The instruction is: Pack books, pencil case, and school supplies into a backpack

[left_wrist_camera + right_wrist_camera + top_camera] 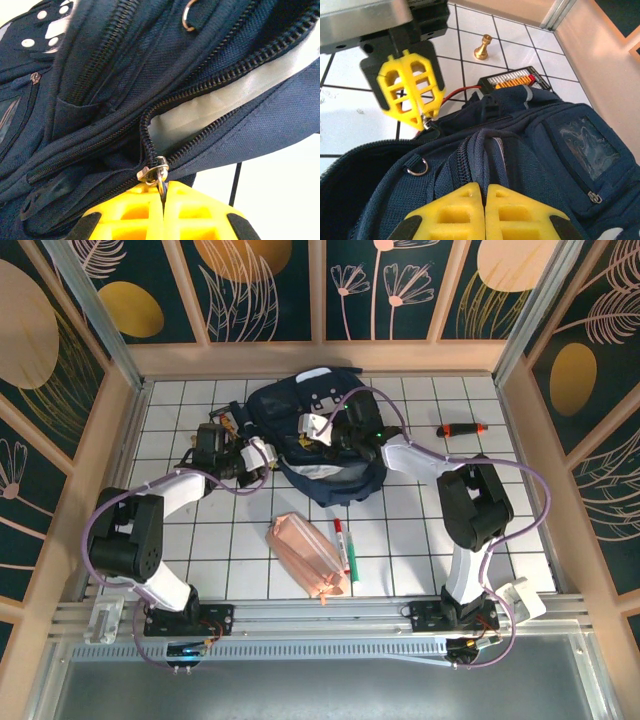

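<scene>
The left pincer (163,186) has its yellow fingers pressed tight together on the metal zipper pull (159,172) of the navy backpack (285,405). That zip is partly open, and pale lining shows through the gap above the pull. The backpack lies at the far middle of the tiled table (200,540), caught between the two arms. The right pincer (484,189) comes in from the other side, its fingers also closed and pinching a ridge of fabric on the bag's top, just by a small metal ring (416,166).

The salmon-pink pencil case (308,558) lies on the tiles nearer the arm bases, well apart from both pincers. The marker pen (342,543) with the red cap lies just beside it on the right. A red-and-black handled tool (462,429) sits to the right of the bag, and a small gold pawn-shaped piece (482,47) and a black card with orange pieces (515,79) sit on the bag's left
</scene>
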`<action>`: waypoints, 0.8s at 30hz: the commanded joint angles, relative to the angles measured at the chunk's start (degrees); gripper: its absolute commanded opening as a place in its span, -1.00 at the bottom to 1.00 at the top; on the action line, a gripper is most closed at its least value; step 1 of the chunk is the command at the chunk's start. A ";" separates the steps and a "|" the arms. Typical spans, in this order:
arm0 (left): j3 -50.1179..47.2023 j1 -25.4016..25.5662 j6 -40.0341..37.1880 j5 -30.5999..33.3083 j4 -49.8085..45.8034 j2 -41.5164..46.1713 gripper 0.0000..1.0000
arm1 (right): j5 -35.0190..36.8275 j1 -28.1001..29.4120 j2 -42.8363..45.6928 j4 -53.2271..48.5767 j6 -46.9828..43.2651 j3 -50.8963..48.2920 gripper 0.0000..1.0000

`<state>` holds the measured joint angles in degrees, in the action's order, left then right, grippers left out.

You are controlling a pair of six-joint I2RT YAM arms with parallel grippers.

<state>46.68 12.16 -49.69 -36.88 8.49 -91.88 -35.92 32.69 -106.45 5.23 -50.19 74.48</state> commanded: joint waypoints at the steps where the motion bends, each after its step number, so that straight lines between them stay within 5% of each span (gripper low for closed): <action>1: -1.60 3.45 -0.01 -7.85 -0.60 4.76 -1.00 | 1.73 0.17 -2.60 8.26 4.55 0.80 -1.00; 6: -5.24 4.86 4.98 -6.66 2.49 8.26 -1.00 | 0.82 0.46 -3.41 12.19 6.82 -0.69 -1.00; 14: -4.74 4.82 4.46 -5.28 4.56 4.20 -1.00 | -3.30 -1.04 0.09 4.60 0.59 -2.43 -0.99; 16: -3.43 4.88 4.13 -5.20 5.00 2.89 -1.00 | -3.62 -2.80 1.42 -0.71 -2.64 -1.58 -0.66; 20: -2.14 4.88 3.06 -5.59 5.08 0.88 -1.00 | -4.01 -3.31 1.15 -16.69 -7.94 5.64 -0.30; 24: -2.64 4.89 2.67 -5.62 6.09 1.00 -1.00 | -0.34 -2.25 2.20 -11.11 5.66 6.86 0.08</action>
<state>42.68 16.32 -45.01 -36.91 10.92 -90.78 -39.81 29.71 -106.65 -6.44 -51.99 79.22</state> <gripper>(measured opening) 0.049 0.512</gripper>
